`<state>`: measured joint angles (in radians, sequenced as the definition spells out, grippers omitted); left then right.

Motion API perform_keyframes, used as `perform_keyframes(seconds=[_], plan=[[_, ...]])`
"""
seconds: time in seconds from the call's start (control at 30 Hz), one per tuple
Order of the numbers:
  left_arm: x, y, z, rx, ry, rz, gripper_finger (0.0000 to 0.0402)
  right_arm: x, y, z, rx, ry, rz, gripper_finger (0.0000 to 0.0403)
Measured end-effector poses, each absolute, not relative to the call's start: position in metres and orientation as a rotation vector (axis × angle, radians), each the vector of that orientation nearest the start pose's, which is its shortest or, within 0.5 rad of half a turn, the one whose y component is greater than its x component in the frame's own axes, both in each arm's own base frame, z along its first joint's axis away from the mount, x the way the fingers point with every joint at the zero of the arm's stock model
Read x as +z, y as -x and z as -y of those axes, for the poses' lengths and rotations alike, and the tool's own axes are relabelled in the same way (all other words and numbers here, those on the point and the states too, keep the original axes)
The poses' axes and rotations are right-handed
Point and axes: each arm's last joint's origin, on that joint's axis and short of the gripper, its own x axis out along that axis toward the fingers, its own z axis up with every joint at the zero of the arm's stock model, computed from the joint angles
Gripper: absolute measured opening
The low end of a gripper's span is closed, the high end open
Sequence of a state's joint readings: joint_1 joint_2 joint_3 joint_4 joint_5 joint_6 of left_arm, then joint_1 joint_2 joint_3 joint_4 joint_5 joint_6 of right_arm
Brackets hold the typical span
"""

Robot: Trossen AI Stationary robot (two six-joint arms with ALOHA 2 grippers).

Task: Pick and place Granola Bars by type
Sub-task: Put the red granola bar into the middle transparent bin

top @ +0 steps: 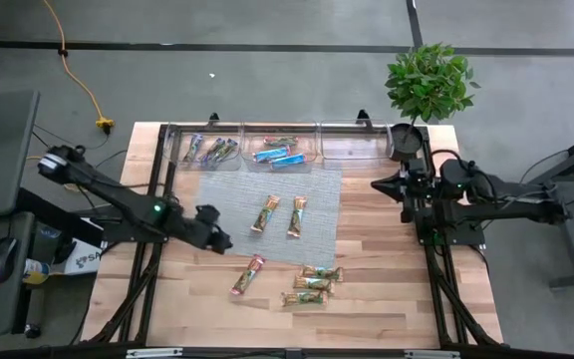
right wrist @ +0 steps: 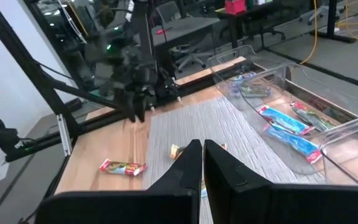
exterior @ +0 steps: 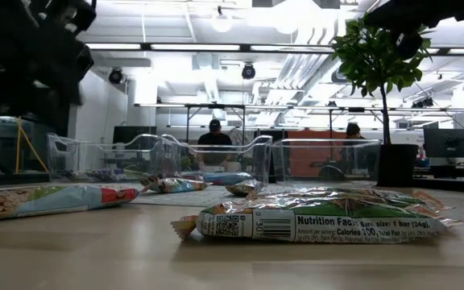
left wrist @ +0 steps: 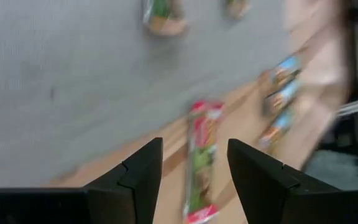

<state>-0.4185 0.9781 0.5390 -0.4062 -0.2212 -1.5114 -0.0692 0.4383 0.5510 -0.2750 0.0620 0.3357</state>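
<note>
Several granola bars lie flat on the table. Two green-red-tan ones [top: 266, 212] [top: 297, 216] rest on the grey mat [top: 227, 189], and three more [top: 312, 284] cluster on the wood near the front edge. A single red-ended bar [top: 249, 274] lies alone on the wood. My left gripper [top: 217, 237] hovers open near the mat's near-left corner; in its wrist view the red-ended bar [left wrist: 201, 162] shows between the open gripper [left wrist: 194, 168] fingers, below them. My right gripper [right wrist: 202, 168] waits shut at the table's right side [top: 407, 186].
Three clear bins stand along the far edge. The left one [top: 207, 150] holds purple-tinted bars, the middle one [top: 279, 155] blue bars, and the right one [top: 352, 143] shows none. A potted plant [top: 429, 80] stands at the far right corner. People sit in the room beyond.
</note>
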Motion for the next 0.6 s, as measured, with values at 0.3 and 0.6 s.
perform_keyframes(seconds=[0.3,0.6], plan=[[0.194,-0.227,0.101,0.611,1.063,-1.127,0.0178,0.285,-0.120,0.010,-0.165,-0.337,-0.166,0.0000],[0.195,-0.275,0.121,0.575,0.911,-1.203,0.0178,0.285,-0.120,0.010,-0.175,-0.357,-0.158,0.0000]])
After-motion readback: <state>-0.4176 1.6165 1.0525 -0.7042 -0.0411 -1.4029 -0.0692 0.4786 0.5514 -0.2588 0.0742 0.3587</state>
